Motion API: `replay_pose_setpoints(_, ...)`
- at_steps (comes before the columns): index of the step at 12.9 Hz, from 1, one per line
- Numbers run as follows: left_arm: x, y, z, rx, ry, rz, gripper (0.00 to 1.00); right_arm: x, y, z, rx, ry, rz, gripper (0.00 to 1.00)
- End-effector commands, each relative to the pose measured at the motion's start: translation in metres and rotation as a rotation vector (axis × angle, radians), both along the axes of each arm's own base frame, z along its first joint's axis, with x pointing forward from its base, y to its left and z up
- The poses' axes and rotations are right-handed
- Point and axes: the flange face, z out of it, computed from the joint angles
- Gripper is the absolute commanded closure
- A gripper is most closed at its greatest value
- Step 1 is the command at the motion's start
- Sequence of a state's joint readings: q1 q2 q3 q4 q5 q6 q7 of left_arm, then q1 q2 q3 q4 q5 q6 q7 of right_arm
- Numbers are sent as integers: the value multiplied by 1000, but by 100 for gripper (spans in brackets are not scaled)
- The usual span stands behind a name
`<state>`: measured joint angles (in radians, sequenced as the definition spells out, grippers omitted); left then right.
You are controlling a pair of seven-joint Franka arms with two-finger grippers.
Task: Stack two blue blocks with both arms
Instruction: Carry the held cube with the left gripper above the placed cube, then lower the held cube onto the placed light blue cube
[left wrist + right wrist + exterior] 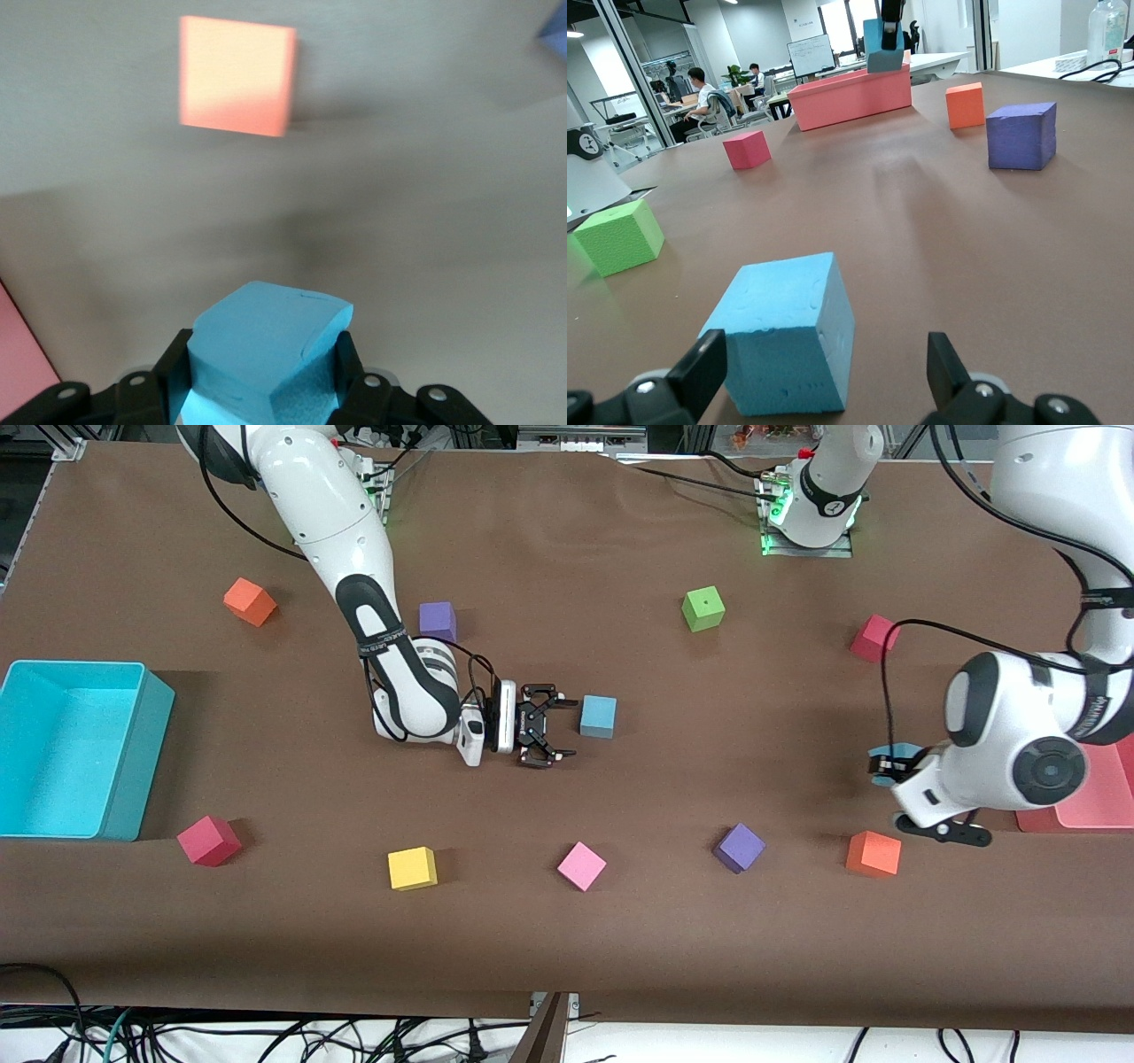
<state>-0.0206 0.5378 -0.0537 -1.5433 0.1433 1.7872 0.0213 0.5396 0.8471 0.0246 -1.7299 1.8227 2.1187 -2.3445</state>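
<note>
Near the middle of the front view, the right pincer (556,732) sits low over the brown desk (620,939) with its fingers spread apart, pointing at a blue block (598,716) that rests on the desk just beside the fingertips. In the right wrist view that same block (787,334) fills the lower part of the frame, standing ahead of the two open fingers (700,372) and closer to one of them, not yet between them. At the right edge of the front view, the left pincer (886,765) is up in the air over the desk, clamped on the second blue block (890,755), of which only a sliver shows past the wrist housing. The left wrist view shows this held block (266,350) squeezed between the fingers (347,372), its foam visibly dented, with an orange cube (236,76) on the desk below in the upper part of that frame. In the front view that orange cube (873,854) lies lower in the frame than the left pincer, near a purple cube (739,847). A pink tray (1099,797) shows at the right edge and a cyan bin (133,779) at the left edge.
</note>
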Motion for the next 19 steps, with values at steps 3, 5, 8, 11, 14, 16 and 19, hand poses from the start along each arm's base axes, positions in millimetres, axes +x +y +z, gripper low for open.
replay_pose_setpoints(3,-17,-131,22,124,-11,106,58,-1,2,6,18,-16,-8,0)
replay_pose_setpoints(5,-31,-182,27,137,-27,116,58,-1,1,6,18,-16,-10,0)
replay_pose_setpoints(8,-71,-275,24,175,-62,110,58,-1,2,6,20,-17,-7,0)
replay_pose_setpoints(11,-113,-348,8,214,-90,134,57,-1,1,6,19,-18,-7,0)
replay_pose_setpoints(14,-129,-395,6,190,-112,160,57,-1,1,6,18,-21,-7,0)
replay_pose_setpoints(16,-130,-412,3,139,-99,186,55,-1,0,5,18,-26,-4,0)
replay_pose_setpoints(19,-135,-437,-9,68,-119,213,54,0,-1,5,16,-27,-4,0)
